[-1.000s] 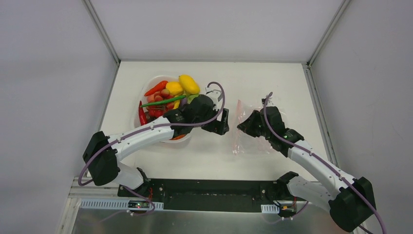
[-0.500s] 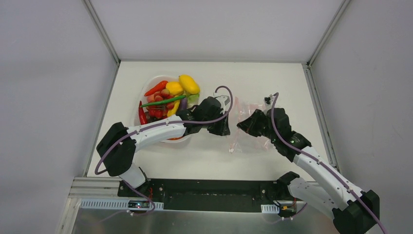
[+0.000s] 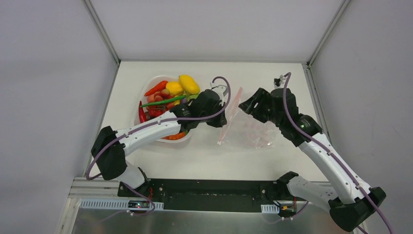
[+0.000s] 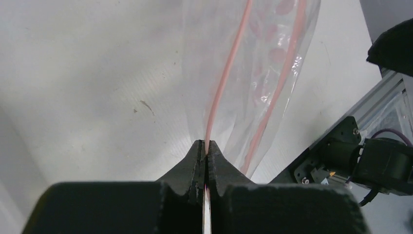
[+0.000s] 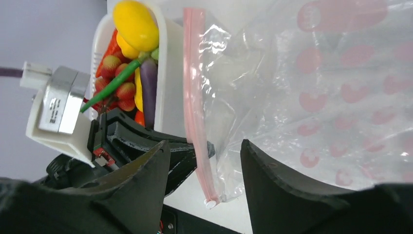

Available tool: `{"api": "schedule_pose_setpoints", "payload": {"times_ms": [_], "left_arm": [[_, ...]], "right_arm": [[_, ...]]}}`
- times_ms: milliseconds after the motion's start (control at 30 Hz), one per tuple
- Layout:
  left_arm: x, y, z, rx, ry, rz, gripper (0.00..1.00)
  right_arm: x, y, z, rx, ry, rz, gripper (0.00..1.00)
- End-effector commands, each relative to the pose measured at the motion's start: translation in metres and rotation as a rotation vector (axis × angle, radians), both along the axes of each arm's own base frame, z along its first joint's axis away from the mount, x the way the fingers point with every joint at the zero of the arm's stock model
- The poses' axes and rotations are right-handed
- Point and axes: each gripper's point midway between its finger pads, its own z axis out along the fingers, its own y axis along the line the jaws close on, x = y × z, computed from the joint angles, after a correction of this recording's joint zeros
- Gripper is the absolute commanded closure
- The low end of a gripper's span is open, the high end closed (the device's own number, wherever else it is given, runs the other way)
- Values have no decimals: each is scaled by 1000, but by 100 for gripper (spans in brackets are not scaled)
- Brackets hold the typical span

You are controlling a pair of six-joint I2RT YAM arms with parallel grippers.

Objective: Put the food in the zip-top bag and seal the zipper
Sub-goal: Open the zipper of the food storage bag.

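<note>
Newbie: Table point(image 3: 204, 151) has the tub point(image 3: 146, 89) of food point(image 3: 173, 95) far left, bag point(image 3: 248, 129) just right of it, nothing inside yet. Where to grab?
Regular: Bag looks light, floppy, slippery, so I'd go for the stiffer zipper point(image 4: 221, 87). That strip's where the left claw point(image 4: 205, 148) is clamped; the right claw point(image 5: 204, 144) is spread apart by the bag, empty.

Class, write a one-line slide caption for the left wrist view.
Left pincer shut on the thin pink zipper strip of the clear crinkly plastic bag.

Overhead plus close wrist views — sharing the zip-top bag point(image 3: 253, 131).
</note>
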Motion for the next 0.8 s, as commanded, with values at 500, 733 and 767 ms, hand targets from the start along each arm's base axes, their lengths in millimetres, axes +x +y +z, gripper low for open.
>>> {"api": "schedule_pose_setpoints", "payload": {"times_ms": [500, 733, 767], "left_arm": [[1, 0, 68, 51, -168, 75, 100], [-1, -5, 68, 42, -169, 70, 100], [-2, -6, 69, 39, -168, 68, 100]], "right_arm": [[4, 12, 30, -99, 0, -80, 44], [-3, 21, 34, -73, -11, -51, 45], [-2, 20, 32, -75, -11, -56, 45]]}}
